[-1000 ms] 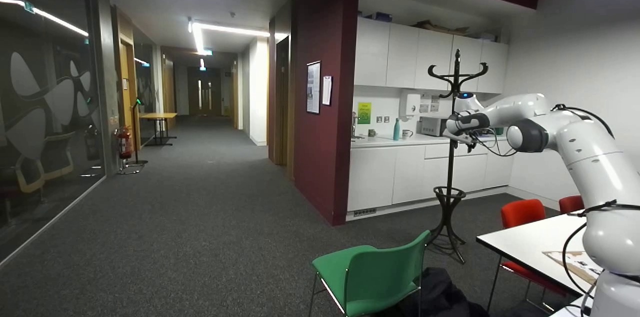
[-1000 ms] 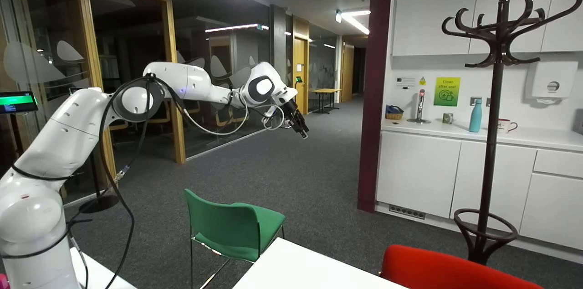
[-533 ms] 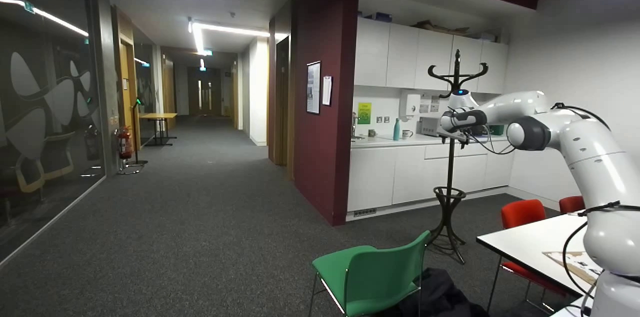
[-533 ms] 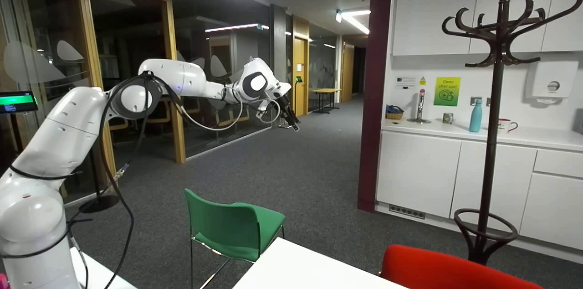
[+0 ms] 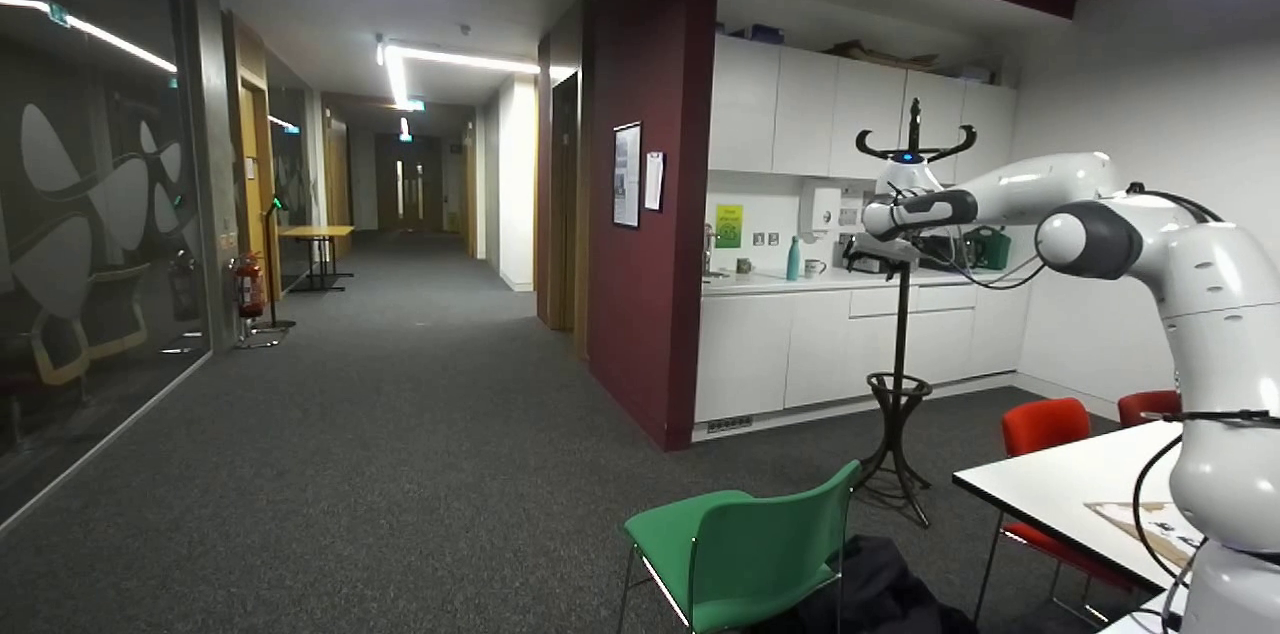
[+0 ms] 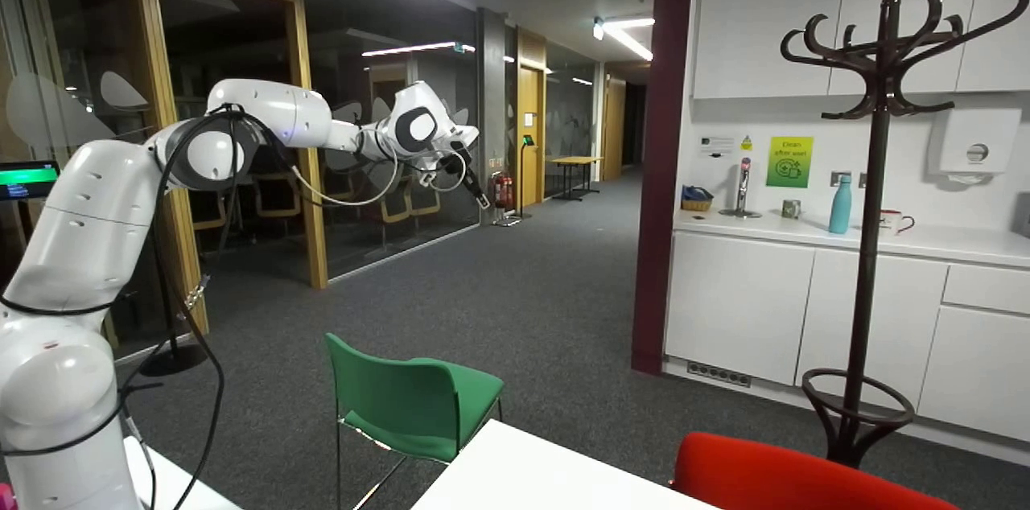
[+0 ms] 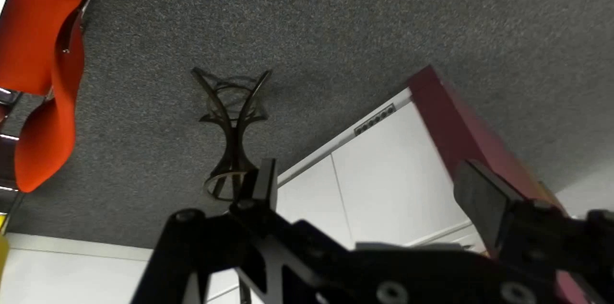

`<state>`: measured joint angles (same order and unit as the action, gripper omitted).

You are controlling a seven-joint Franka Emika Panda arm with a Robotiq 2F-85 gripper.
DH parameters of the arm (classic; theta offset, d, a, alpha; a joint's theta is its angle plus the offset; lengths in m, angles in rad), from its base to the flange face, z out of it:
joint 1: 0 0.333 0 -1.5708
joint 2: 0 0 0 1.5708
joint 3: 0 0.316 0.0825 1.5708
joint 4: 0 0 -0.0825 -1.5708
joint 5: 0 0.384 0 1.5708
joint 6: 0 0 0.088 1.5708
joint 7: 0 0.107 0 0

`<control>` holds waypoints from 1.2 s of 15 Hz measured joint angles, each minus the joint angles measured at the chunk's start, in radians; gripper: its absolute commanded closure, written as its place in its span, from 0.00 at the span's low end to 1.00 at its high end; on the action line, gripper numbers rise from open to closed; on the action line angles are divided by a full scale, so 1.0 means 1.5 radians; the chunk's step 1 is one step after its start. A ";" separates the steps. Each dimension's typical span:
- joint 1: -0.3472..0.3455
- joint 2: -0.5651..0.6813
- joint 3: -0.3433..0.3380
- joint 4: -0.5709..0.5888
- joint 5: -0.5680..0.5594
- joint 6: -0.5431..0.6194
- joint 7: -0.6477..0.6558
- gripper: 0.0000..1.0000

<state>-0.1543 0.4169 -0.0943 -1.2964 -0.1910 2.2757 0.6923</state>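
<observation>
My black gripper (image 7: 367, 172) is open, its two fingers wide apart with nothing between them. In both exterior views the gripper (image 5: 872, 262) is raised in the air at the end of the white arm, pointing down and outward (image 6: 473, 190). It touches nothing. In the wrist view, behind the gap between the fingers, are white cabinet fronts (image 7: 398, 165) and the end of a maroon wall (image 7: 434, 117), well beyond reach. The foot of a dark coat stand (image 7: 234, 143) shows behind the left finger. The coat stand (image 6: 867, 252) stands apart from the gripper.
A green chair (image 5: 765, 564) and a red chair (image 6: 772, 474) stand by the white table (image 6: 523, 470). A dark cloth heap (image 5: 885, 584) lies on the floor by the green chair. A teal bottle (image 6: 840, 206) and a mug (image 6: 890, 221) stand on the kitchen counter.
The arm has risen and drawn back; the gripper moved up and leftward in both exterior views. A fire extinguisher has come into view behind it. The furniture has not moved.
</observation>
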 measured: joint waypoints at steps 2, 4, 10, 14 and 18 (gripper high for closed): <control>0.003 -0.037 0.025 -0.041 0.014 -0.018 -0.034 0.00; 0.004 -0.073 0.049 -0.083 0.036 -0.045 -0.081 0.00; 0.039 -0.167 0.053 -0.176 0.112 -0.169 -0.255 0.00; 0.051 -0.202 0.053 -0.207 0.112 -0.258 -0.337 0.00; 0.054 -0.215 0.052 -0.224 0.104 -0.285 -0.356 0.00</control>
<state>-0.0734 0.0944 -0.0158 -1.6319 -0.0344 1.8477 0.1578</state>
